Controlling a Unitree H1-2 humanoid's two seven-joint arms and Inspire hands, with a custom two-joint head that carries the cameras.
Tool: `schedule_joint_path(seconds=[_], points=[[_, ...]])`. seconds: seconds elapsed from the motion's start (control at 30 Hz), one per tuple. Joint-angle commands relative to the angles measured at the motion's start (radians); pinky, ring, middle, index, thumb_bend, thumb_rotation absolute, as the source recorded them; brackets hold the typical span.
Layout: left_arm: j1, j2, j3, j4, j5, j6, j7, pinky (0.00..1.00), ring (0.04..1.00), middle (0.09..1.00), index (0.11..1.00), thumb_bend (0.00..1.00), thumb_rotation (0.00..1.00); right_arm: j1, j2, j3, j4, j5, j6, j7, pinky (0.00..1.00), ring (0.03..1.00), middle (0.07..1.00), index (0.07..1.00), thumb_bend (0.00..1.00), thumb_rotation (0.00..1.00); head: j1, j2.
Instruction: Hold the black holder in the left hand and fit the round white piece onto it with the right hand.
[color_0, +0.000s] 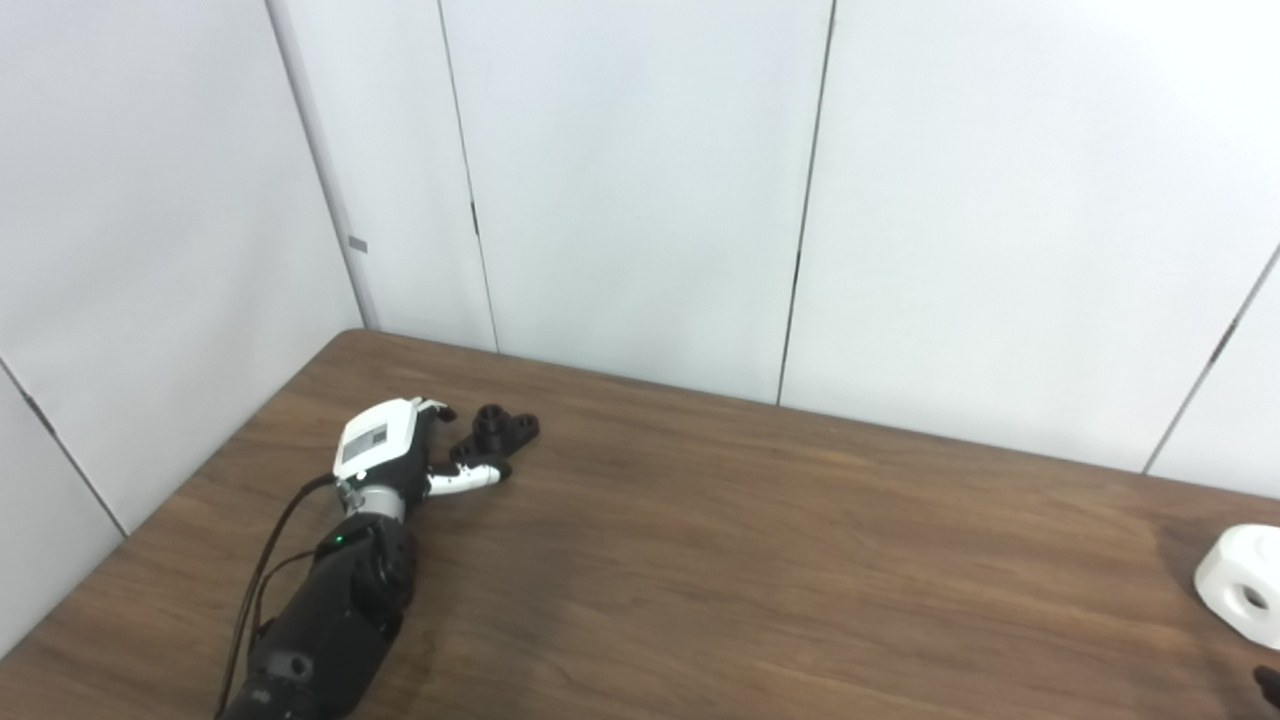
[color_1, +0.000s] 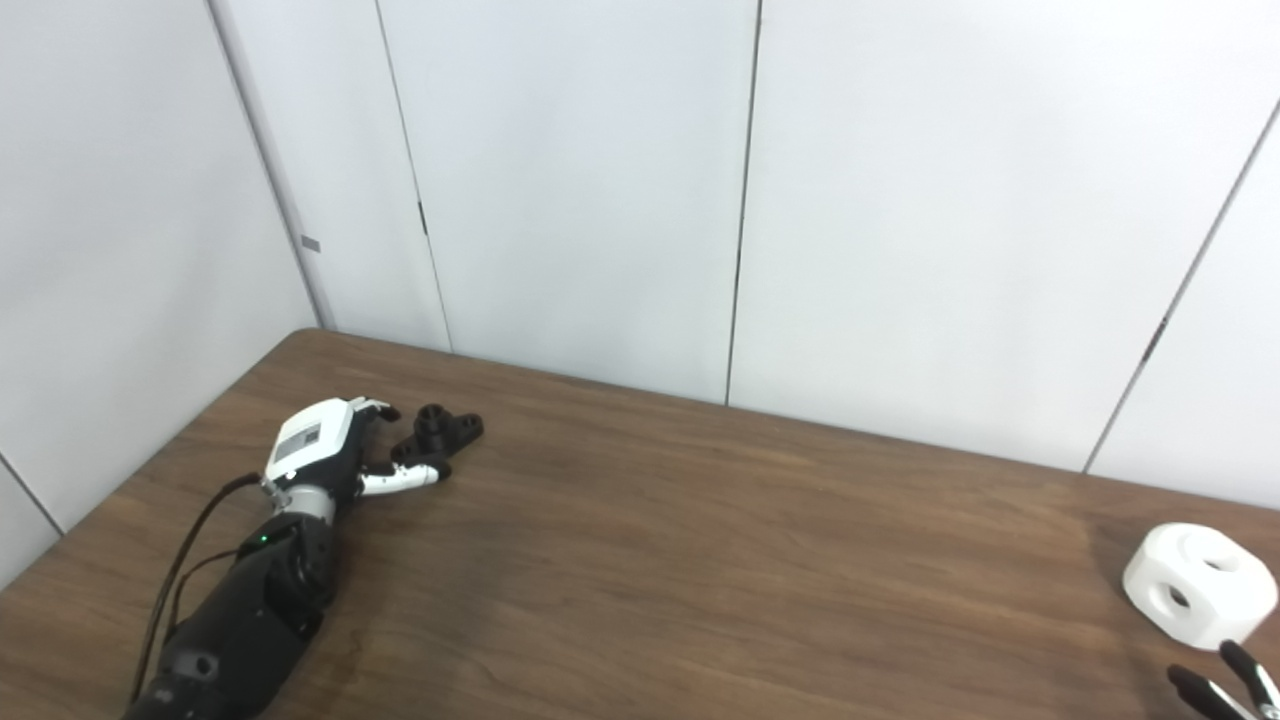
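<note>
The holder (color_0: 497, 432) lies flat on the worktop (color_0: 760, 540) near its far left corner, a small black part with a raised tube in the middle and flat lugs out to the sides. It looks like hard plastic: stiff, light, not fragile, and likely to skate on the smooth wood if pushed from one side only. The lugs or the base edges seem the best place to pinch it, leaving the tube free for the mating part. The left hand (color_0: 400, 450) is right beside it, fingers (color_0: 462, 481) spread and reaching along its near side, thumb tip at or just short of the base; nothing is gripped, and whether there is contact I cannot tell.

The white piece (color_1: 1195, 584) sits well apart at the far right edge, a chunky rounded block with round holes in its faces. It too looks rigid and light, with slick curved sides, so a hold across two opposite faces, clear of the hole meant for the tube, would serve.

Only the dark fingertips (color_1: 1215, 685) of the right hand (color_1: 1225, 690) show at the bottom right corner of the right eye view, just below the piece and apart from it; they look spread, but the rest of the hand is cut off. In the left eye view the piece is clipped by the frame, and the underside of both parts is hidden
</note>
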Motion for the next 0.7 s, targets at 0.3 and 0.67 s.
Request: schedule_joint_path(seconds=[0.3, 0.67], points=[[-0.078, 0.010, 0.010, 0.021, -0.088, 0.009, -0.014, 1.00, 0.972, 0.917, 0.761, 0.87, 0.50, 0.051, 0.042, 0.025, 0.009, -0.002, 0.006, -0.013, 0.97, 0.869, 0.832, 0.927, 0.50, 1.00, 0.000, 0.008], [-0.081, 0.000, 0.000, 0.019, -0.128, 0.009, -0.021, 1.00, 0.967, 0.916, 0.747, 0.83, 0.42, 0.057, 0.044, 0.024, -0.006, -0.027, 0.014, -0.027, 0.93, 0.851, 0.821, 0.918, 0.52, 1.00, 0.000, 0.013]])
